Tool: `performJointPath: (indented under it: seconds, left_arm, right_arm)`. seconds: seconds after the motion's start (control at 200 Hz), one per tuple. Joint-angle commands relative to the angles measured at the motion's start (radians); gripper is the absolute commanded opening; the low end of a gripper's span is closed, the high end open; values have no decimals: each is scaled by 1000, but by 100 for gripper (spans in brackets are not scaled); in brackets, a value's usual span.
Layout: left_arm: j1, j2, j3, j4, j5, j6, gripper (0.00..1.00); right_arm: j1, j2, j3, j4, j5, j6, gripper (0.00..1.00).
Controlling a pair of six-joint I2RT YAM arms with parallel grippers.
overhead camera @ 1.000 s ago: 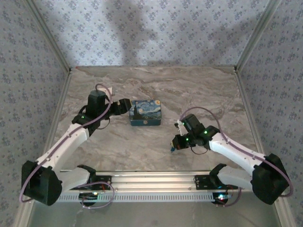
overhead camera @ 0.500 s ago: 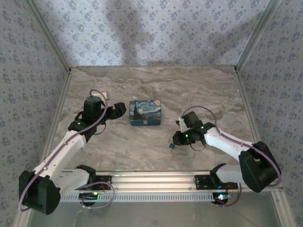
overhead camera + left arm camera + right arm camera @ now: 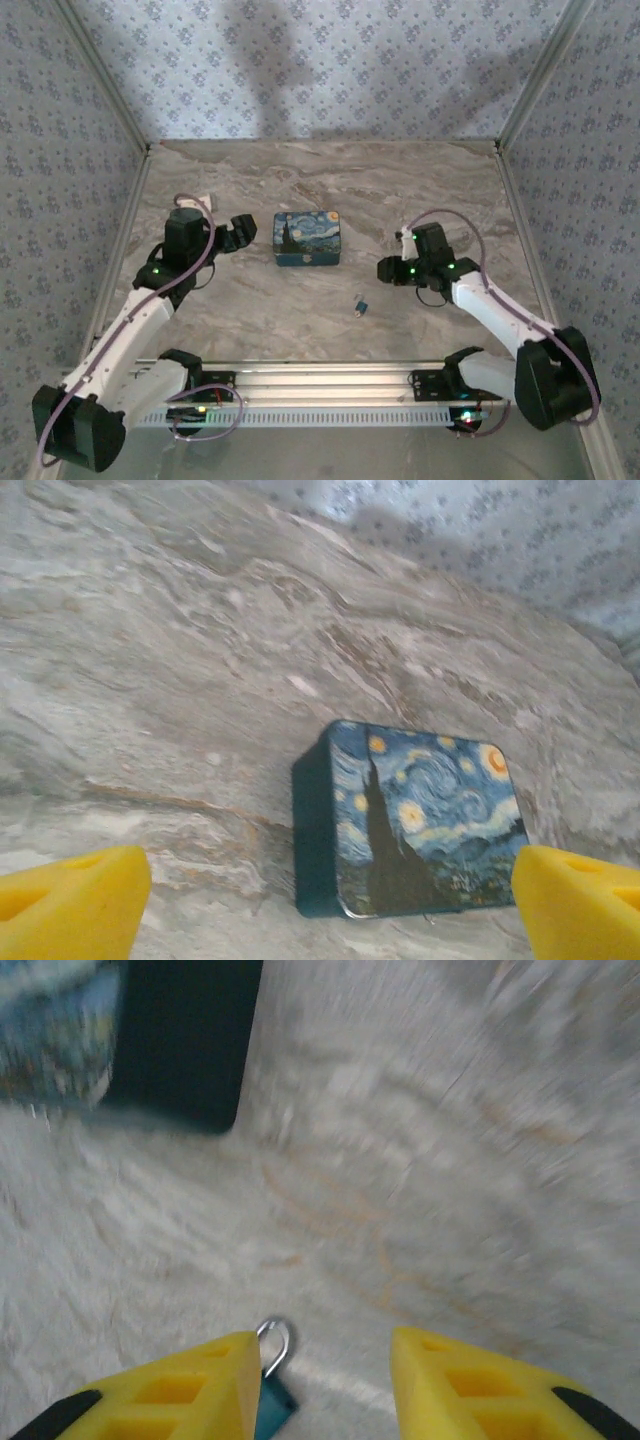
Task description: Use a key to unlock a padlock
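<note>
1. The painted box, blue with a swirling night-sky picture on its lid, lies flat on the marble table, lid up.
2. The left gripper hangs just left of the box, pointing at its left end. In the left wrist view its yellow fingers stand wide apart with nothing between them, an open hand with no grip on anything. The box lies beyond the tips, apart from both.
3. The right gripper is to the right of the box and a little nearer the arm bases, well apart from it. Its jaws are parted and empty.
4. A small teal piece with a silver loop at one end lies on the table, nearer than the box's right corner and clear of it. In the right wrist view it sits just by the inner edge of one yellow finger, not pinched. It is the padlock.
5. The box's clasp is a tiny pale speck at the middle of the box's near face.
</note>
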Motion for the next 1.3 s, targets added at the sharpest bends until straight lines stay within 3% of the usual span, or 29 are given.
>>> performJointPath:
  seconds: [0.0, 0.235, 0.43, 0.64, 0.884, 1.084, 1.184, 1.299]
  left_arm:
    - [30, -53, -42, 12, -157, 49, 97]
    - [132, -107, -190, 189, -282, 161, 98]
    - [204, -85, -289, 318, -305, 216, 98]
    - [221, 9, -379, 461, -353, 332, 98]
    - [262, 188, -429, 714, -211, 431, 98]
    - [298, 353, -434, 961, -61, 469, 98]
    - [308, 411, -394, 965, -6, 519, 98]
    - [342, 508, -398, 1073, 55, 525, 98]
  right_arm:
    - [-73, -77, 19, 33, 117, -36, 46]
    - [-267, -183, -50, 159, 287, -95, 63]
    - [-354, -197, -186, 371, 433, -212, 100]
    - [-403, -62, -312, 708, 388, -264, 100]
    - [-405, 149, -333, 1054, 295, -288, 100]
    - [-422, 310, -308, 1190, 244, -328, 100]
    - [-422, 413, -324, 1321, 224, -329, 100]
    - [-418, 405, -250, 1162, 229, -337, 100]
